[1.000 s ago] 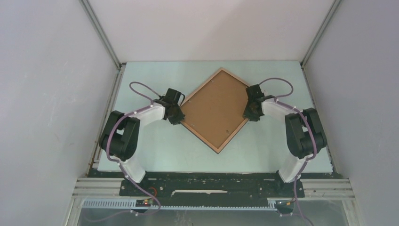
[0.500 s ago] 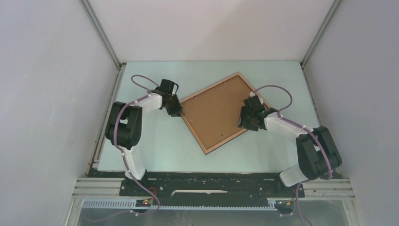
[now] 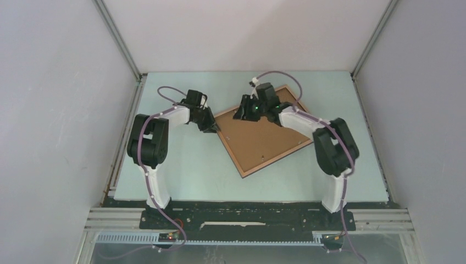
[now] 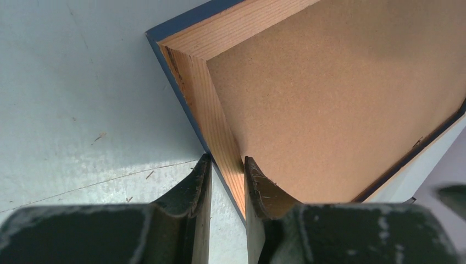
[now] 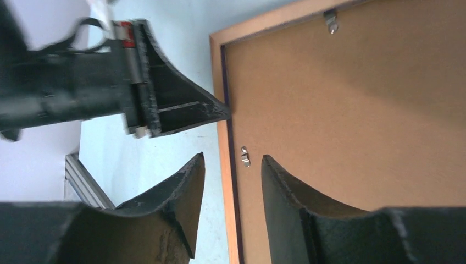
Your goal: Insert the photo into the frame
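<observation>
Frame (image 3: pixel 228 147) far edges partly hidden under right arm (image 3: pixel 299 118), cropped — both wrist views

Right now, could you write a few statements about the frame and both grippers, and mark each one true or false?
1. The frame lies with its brown backing board facing up. True.
2. The left gripper is closed on the frame's wooden edge. True.
3. The right gripper is shut on a metal clip. False: its jaws stand open over the clip.
4. A photo lies beside the frame. False: no photo shows in any view.
</observation>
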Motion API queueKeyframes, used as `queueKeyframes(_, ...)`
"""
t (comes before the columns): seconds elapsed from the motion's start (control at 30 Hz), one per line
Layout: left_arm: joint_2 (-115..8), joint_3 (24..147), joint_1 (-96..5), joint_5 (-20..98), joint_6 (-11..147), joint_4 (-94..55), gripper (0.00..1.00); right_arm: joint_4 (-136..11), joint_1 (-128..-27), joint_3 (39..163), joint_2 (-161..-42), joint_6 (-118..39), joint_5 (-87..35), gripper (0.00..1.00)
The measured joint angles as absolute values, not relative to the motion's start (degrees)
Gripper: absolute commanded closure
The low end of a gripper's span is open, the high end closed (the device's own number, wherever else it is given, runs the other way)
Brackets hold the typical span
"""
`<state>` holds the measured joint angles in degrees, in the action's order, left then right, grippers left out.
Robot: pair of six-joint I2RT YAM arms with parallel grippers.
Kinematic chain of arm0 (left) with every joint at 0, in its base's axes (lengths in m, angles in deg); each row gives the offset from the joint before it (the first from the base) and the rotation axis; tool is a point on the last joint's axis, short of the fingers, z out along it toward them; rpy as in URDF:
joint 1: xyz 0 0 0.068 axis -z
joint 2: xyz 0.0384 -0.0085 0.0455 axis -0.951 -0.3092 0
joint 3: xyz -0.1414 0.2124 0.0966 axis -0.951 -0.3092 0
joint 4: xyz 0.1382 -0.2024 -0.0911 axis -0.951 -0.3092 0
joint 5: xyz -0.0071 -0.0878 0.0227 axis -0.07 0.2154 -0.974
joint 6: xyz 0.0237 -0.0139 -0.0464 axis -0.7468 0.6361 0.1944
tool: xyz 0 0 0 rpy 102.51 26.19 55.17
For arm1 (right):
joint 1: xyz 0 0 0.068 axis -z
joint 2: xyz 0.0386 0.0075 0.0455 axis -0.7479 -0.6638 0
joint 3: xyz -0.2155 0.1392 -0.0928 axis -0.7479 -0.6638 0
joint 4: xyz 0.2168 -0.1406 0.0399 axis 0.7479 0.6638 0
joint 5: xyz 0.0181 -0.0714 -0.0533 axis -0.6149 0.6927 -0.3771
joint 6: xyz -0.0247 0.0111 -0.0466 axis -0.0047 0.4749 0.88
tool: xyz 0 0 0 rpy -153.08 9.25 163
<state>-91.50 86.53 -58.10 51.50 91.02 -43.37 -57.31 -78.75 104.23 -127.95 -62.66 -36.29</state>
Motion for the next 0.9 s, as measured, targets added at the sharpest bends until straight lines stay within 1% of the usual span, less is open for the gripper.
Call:
queueKeyframes(0.07, -91.66, 86.71, -58.1, 51.63, 90.39, -43.45, 1.0, -58.73, -79.34, 105.08, -132.78, -63.95, -38.3, 0.58)
queueKeyframes(0.17, -91.81, 86.99, -58.1, 51.78, 89.73, -43.7, 1.0, -59.91, -79.98, 105.28, -137.64, -65.55, -40.2, 0.6)
queueKeyframes(0.27, -92.2, 87.69, -58.12, 52.13, 89.38, -44.5, 1.0, -61.03, -80.52, 105.28, -139.95, -66.62, -41.38, 0.62)
queueKeyframes(0.43, -92.49, 88.24, -58.12, 52.13, 89.32, -45.16, 1.0, -63.89, -81.57, 105.21, -141.15, -69.18, -42.7, 0.63)
queueKeyframes(0.63, -92.49, 88.24, -58.14, 52.17, 89.34, -45.16, 1.0, -66.05, -82.62, 105.04, -141.74, -71.62, -44.01, 0.67)
queueKeyframes(0.9, -92.49, 88.24, -58.16, 52.24, 89.38, -45.16, 1.0, -64.57, -82.99, 104.14, -141.79, -72.13, -42.26, 0.64)
